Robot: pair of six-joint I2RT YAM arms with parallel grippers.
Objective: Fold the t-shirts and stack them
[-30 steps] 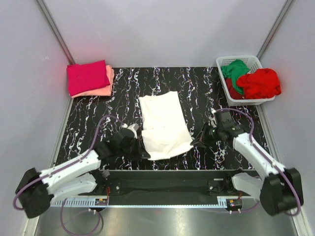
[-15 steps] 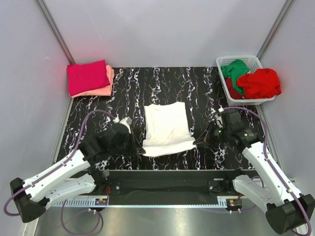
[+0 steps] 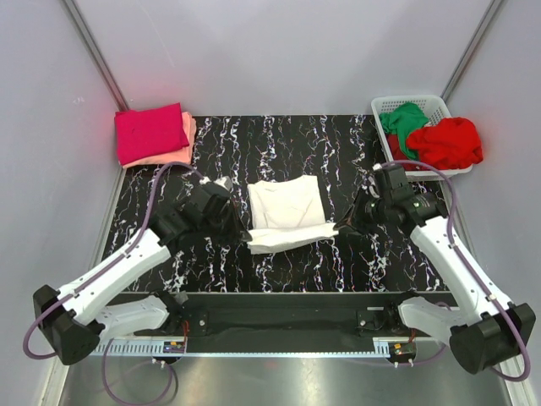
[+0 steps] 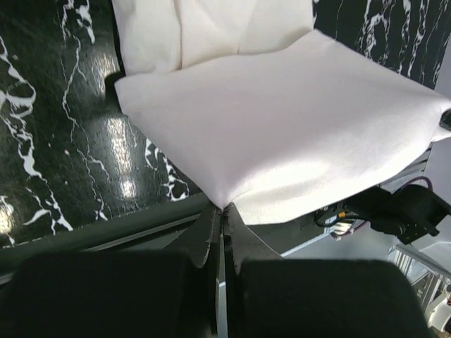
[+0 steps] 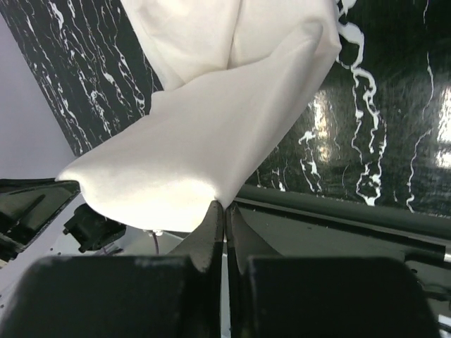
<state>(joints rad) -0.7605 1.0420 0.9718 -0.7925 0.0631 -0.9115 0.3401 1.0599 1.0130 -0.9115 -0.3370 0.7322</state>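
The white tee (image 3: 286, 216) sits in the middle of the black marbled worktop (image 3: 338, 152), its far part lying flat and its near edge raised off the surface. The left end effector (image 3: 245, 239) is clenched on that edge's left corner. In the left wrist view its fingers (image 4: 208, 236) meet tightly, with the tip of the cloth pinched between them. The right end effector (image 3: 340, 228) is clamped on the opposite corner, and its fingers (image 5: 210, 232) press together on the fabric in the same way. The held edge spans the gap between the two grips as a sagging band, doubled toward the flat part of the tee. A shadow lies under the band on the glossy worktop. At the far left corner a folded magenta tee (image 3: 150, 131) lies on top of a folded salmon tee (image 3: 184, 145). At the far right corner a white slatted basket (image 3: 423, 103) holds a crumpled green tee (image 3: 401, 123), and a red tee (image 3: 448, 142) spills over its right rim.
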